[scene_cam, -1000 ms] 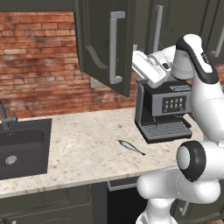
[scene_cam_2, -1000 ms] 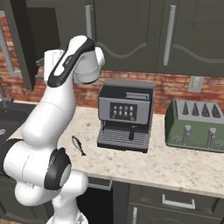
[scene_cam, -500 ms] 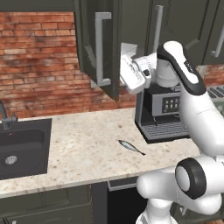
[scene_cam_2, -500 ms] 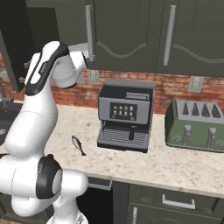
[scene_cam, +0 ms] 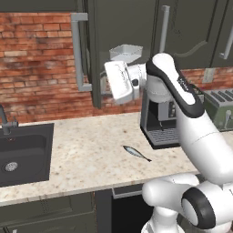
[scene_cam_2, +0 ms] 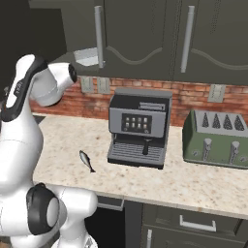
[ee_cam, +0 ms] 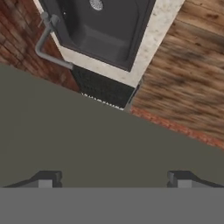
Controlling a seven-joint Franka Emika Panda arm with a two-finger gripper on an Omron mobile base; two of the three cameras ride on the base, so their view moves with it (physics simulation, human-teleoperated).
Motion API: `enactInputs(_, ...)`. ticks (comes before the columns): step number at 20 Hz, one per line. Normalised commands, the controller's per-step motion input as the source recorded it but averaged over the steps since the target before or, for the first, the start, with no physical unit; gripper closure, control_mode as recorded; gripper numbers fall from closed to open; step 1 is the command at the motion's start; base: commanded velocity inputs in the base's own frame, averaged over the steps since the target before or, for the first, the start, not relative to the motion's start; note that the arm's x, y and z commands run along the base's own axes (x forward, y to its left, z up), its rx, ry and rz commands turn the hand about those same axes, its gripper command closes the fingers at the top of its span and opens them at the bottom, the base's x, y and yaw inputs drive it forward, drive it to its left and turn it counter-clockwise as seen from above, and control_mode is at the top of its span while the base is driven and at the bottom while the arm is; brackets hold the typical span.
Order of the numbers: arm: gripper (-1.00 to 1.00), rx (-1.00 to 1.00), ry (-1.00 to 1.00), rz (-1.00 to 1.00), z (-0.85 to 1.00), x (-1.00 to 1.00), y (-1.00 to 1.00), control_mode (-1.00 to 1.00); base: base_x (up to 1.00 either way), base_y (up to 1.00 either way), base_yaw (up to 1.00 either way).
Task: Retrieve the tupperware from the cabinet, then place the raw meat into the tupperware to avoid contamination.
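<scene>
Left base view, tupperware (scene_cam: 126, 52) inside open cabinet (scene_cam: 119, 27)

The cabinet (scene_cam: 113, 45) door swings steadily wider than a second ago, now standing edge-on in the left base view, while the arm's hand (scene_cam: 122, 81) sweeps leftward alongside it, away from the coffee machine (scene_cam: 159, 120).

Glossy white rounded arm (scene_cam: 182, 104), dark joint rings, black stripe markings
</scene>
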Motion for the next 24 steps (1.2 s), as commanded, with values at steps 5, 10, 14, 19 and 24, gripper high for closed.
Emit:
enactInputs(5, -1.0, 0.0, -0.02, -0.02, -0.05, -0.04, -0.23, -1.0, 0.0, 0.0, 0.0)
enactInputs(10, -1.0, 0.0, 0.0, 0.0, 0.05, -0.01, -0.71, -1.0, 0.0, 0.0, 0.0)
enactInputs(14, -1.0, -0.06, 0.0, 0.01, 0.08, 0.08, -0.85, -1.0, 0.0, 0.0, 0.0)
enactInputs(19, -1.0, -0.12, -0.01, 0.11, -0.21, 0.41, -0.7, -1.0, 0.0, 0.0, 0.0)
enactInputs(24, -1.0, -0.3, 0.0, 0.2, -0.58, 0.07, -0.52, -1.0, 0.0, 0.0, 0.0)
